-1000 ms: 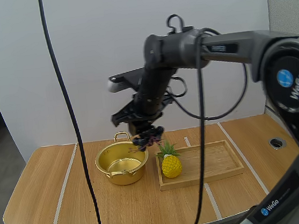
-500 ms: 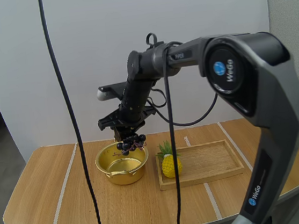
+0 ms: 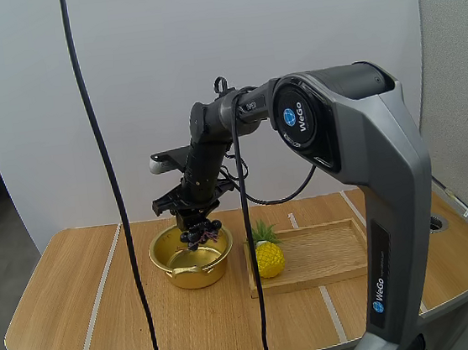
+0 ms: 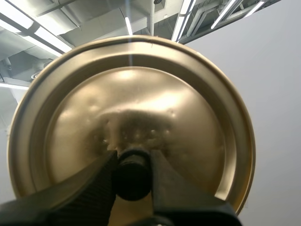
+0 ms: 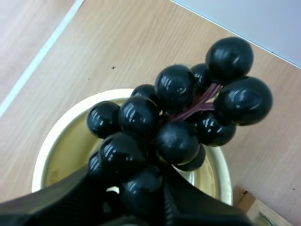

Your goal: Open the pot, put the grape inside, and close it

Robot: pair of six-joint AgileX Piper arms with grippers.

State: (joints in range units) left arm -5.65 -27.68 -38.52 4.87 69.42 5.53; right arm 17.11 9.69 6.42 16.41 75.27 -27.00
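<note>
The right end effector (image 3: pixel 197 222) is seen at the centre of the high view, pointed downward and clamped on a bunch of grapes (image 3: pixel 202 233). In the right wrist view the black berries (image 5: pixel 178 117) nearest the camera are pinched between the two dark fingers (image 5: pixel 56 200), and reddish stems are seen among the berries farther out. The bunch is held over the mouth of a gold pot (image 3: pixel 191 277), about level with its rim; in the wrist view some berries reach out past the pale rim (image 5: pixel 42 155) over the wood beyond. Whether the grapes touch the inside of the pot cannot be told.

The pot stands open on the wooden surface (image 3: pixel 106 316), left of centre in the frame, with small handles at its front and back. Just beside it, to the right, a wooden tray (image 3: pixel 314 282) is laid, and a small pineapple (image 3: pixel 268 257) stands upright in the tray's left end, near the pot. The right arm (image 3: pixel 339 129) is arched in from the lower right of the frame.

The left end effector (image 4: pixel 132 162) is clamped on the black knob (image 4: pixel 132 181) of the gold lid (image 4: pixel 141 94), whose top face is turned toward the wrist camera.
</note>
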